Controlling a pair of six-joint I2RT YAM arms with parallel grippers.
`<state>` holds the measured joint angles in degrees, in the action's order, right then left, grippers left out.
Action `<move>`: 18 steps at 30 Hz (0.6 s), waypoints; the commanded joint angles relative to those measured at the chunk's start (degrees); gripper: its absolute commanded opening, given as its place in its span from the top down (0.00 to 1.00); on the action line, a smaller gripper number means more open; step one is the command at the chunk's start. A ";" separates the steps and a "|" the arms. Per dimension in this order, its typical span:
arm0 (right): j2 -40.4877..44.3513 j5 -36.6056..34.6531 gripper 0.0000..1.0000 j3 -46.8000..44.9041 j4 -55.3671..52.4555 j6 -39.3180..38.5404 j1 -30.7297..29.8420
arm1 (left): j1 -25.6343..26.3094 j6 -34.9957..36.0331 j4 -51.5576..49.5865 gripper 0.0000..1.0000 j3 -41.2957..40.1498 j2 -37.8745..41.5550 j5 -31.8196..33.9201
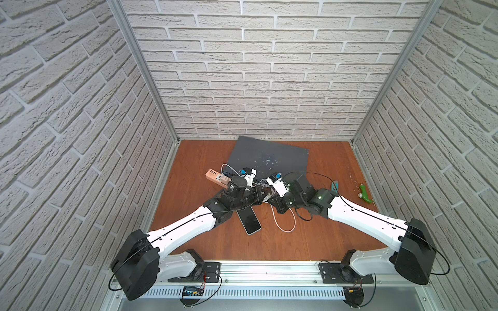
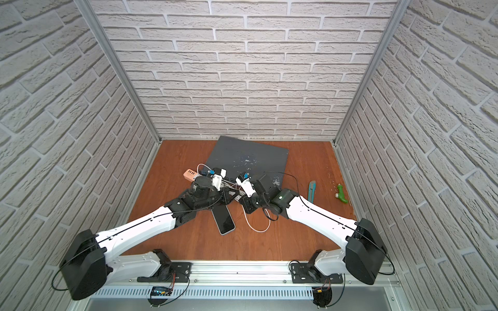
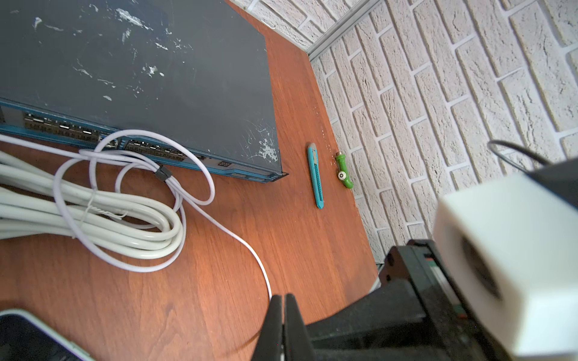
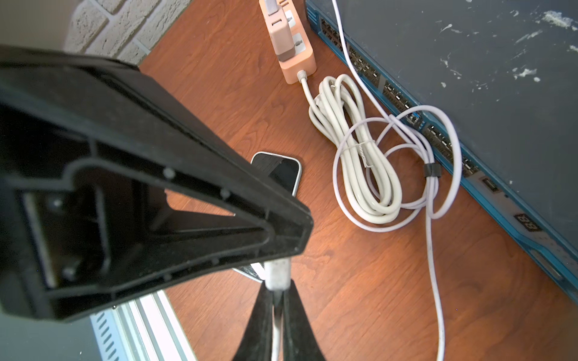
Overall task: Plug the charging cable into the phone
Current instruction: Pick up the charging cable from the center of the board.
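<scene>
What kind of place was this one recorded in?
Likely a lab robot cell, not a real room: brick-patterned wall panels in an aluminium frame, two robot arms mounted on a front rail, and a wooden tabletop.

The phone [image 1: 250,221] is glossy, the box [image 1: 269,156] matt, the table [image 1: 310,237] wood.

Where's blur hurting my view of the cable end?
Right wrist view: the charging cable is slightly soft at its plug, and the left gripper fills much of the frame. Left wrist view: the near white housing is blurred. In both top views the phone looks sharp.
</scene>
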<state>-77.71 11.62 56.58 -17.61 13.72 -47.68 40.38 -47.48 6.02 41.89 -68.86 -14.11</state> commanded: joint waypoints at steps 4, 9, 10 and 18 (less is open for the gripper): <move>0.14 -1.23 0.97 -0.94 2.40 1.09 0.22 | 0.24 0.55 0.35 1.00 -0.60 1.95 0.15; 0.55 -2.60 0.97 -0.20 0.18 0.60 0.22 | 0.23 1.44 -3.14 0.76 -0.36 3.60 2.27; 0.79 -3.33 0.97 0.06 -1.05 0.34 0.22 | 0.27 1.98 -5.52 0.49 0.06 4.45 3.53; 5.65 -13.92 0.97 -0.06 -11.96 -0.24 1.30 | -0.56 -2.76 -43.95 0.02 9.04 5.74 27.11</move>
<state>-75.02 3.07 56.58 -25.12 13.47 -47.18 40.29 -47.66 -22.46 48.82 -62.22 3.27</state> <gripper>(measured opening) 0.106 0.981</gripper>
